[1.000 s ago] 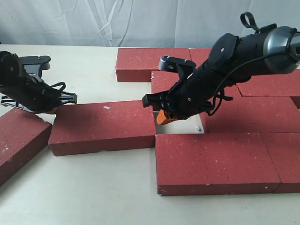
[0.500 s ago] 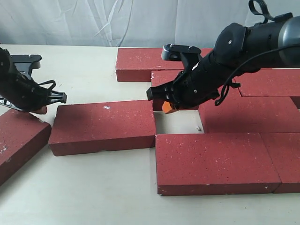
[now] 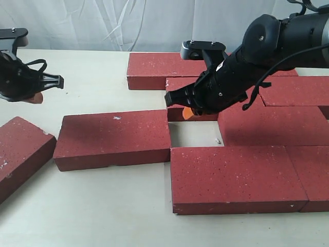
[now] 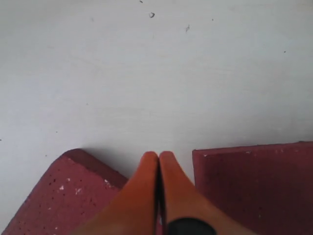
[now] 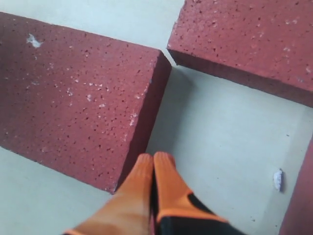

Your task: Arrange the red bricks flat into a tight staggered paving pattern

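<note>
Hovering above the cream table point(image 3: 103, 216), my right pincer point(image 3: 188, 112) was clenched on nothing, its orange fingertips point(image 5: 146, 164) pressed together over a bare pocket point(image 3: 193, 135) among the red bricks point(image 3: 236, 177). The bricks were flat, dark-red slabs, matte and gritty, flecked all over with fine white specks. Most of them lay packed in staggered rows, filling the exterior view from twelve round to five o'clock.

At nine o'clock of the pocket lay a loose brick point(image 3: 113, 138), flat, with a small white chip on its top face. Its right end sat just beside the front row of paving. At eight o'clock of the view a skewed brick point(image 3: 20, 154) lay flat at an angle, its corner near the loose brick but apart from it.

My left pincer point(image 3: 36, 98) hung clear of the table at about ten o'clock, also clenched and empty. Its orange fingers point(image 4: 149, 164) met above the gap between those two bricks.
</note>
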You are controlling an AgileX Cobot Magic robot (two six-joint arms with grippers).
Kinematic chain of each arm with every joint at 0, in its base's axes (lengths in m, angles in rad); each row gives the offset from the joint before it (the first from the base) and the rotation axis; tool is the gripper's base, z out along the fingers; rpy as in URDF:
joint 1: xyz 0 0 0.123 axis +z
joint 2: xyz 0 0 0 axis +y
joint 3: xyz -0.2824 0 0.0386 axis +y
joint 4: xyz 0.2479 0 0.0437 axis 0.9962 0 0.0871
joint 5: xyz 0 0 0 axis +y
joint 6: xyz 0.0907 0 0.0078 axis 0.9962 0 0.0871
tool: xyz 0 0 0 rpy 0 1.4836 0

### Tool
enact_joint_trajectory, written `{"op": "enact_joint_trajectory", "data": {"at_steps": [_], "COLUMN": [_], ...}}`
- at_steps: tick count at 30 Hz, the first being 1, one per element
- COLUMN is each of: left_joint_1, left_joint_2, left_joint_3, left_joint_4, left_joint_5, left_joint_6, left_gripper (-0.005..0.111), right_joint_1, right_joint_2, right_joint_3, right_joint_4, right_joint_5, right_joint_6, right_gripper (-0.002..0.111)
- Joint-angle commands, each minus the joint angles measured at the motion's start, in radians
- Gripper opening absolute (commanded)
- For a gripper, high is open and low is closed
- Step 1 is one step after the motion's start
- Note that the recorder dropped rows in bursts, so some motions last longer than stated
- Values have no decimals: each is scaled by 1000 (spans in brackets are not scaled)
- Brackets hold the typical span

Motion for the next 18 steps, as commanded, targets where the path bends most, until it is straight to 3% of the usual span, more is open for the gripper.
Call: {"op": "enact_joint_trajectory", "data": {"at_steps": [1,10,14,18], "left_joint_1": [-4,-10,-52,-94], "left_joint_2": [-1,90,128,171], "left_joint_3": [-4,-4,-4,-4], "left_joint_4": [-11,-95,-201,-197], "left_joint_5": [15,-7,-40,-67], "left_joint_6": [0,57,180,191], "left_gripper": [0,0,0,0], "right_joint_1": [2,2,2,2], "right_joint_2": [-12,-84,-107,-110], "right_joint_3": [-2,-2,-2,-2], "right_joint_4": [-25,-72,-177,-298], "right_joint_5": [23,36,34,41], "right_joint_6": [0,6,90,201], "right_gripper": [-1,-1,-1,-1]}}
